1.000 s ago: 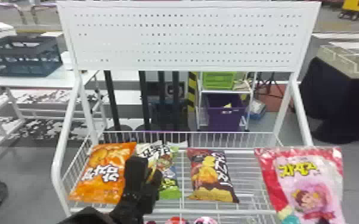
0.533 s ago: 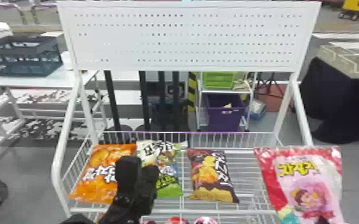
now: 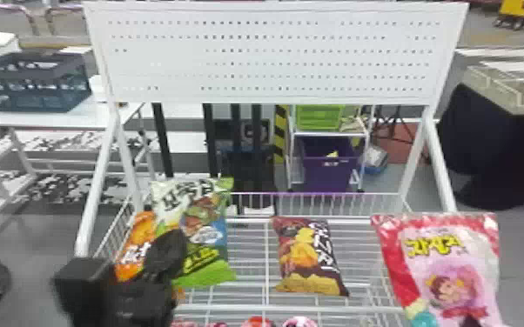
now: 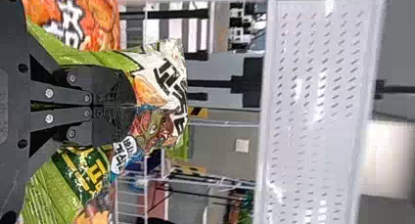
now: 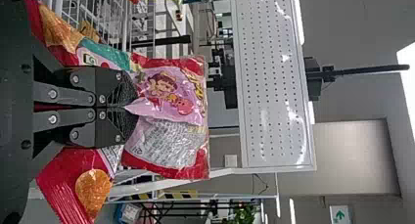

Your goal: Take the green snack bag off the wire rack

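My left gripper (image 3: 165, 256) holds the green snack bag (image 3: 204, 243) up over the left part of the wire rack (image 3: 270, 308), in front of the orange bag. In the left wrist view the left gripper (image 4: 134, 106) is shut on the green bag (image 4: 161, 82), whose film bunches around the fingertips. The right gripper's black tip (image 3: 472, 321) sits at the bottom right, at the pink and red bag (image 3: 452, 269). The right wrist view has the right gripper (image 5: 129, 106) shut on that pink bag (image 5: 171, 92), pinching its middle.
An orange bag (image 3: 139, 235) lies at the rack's left, partly hidden by the left gripper. A dark red and brown bag (image 3: 307, 256) lies in the rack's middle. Behind rises a white perforated panel (image 3: 274, 52); white posts flank the rack. More packages (image 3: 256, 322) sit below.
The left gripper has moved left and nearer with the green bag, which has risen off the rack's mesh and now overlaps the orange bag. The pink bag has barely moved.
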Robot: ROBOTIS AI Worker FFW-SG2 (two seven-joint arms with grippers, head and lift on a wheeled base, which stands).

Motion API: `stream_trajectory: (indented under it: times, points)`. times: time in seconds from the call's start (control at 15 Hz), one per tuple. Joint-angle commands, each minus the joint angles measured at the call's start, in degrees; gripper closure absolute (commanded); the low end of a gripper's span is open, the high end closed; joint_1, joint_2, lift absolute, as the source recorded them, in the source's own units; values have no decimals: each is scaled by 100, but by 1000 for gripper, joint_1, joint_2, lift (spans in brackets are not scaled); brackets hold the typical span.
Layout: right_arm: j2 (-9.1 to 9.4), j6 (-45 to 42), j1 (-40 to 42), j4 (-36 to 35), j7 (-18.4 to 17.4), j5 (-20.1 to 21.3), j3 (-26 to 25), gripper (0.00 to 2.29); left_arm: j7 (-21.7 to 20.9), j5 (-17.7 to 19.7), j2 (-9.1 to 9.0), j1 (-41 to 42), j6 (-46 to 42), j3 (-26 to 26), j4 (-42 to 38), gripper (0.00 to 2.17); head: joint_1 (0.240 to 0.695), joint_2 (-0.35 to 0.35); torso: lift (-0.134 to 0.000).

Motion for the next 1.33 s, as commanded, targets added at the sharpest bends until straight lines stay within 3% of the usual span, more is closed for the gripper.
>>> stream_trajectory:
  times: [0.0, 0.13, 0.33, 0.47, 1.27]
  points:
    - [-9, 0, -21, 3, 0, -10, 13, 2233, -119, -64, 22, 981, -689, 649, -307, 1949, 499, 0, 0]
    - [-9, 0, -30, 12, 9, -10, 31, 2229, -303, -64, -83, 1632, -1445, 1106, -316, 1949, 499, 0, 0]
    - [0, 0, -4, 12, 9, -10, 31, 2233, -655, -64, -400, 2581, -2395, 1774, -448, 1949, 499, 0, 0]
    - [8, 0, -4, 12, 9, 16, 40, 2233, -971, -90, -725, 2994, -2852, 1968, -466, 1949, 499, 0, 0]
    - [26, -53, 102, -58, 18, 42, 48, 2233, -1007, -213, -751, 3143, -2922, 1959, -536, 1949, 499, 0, 0]
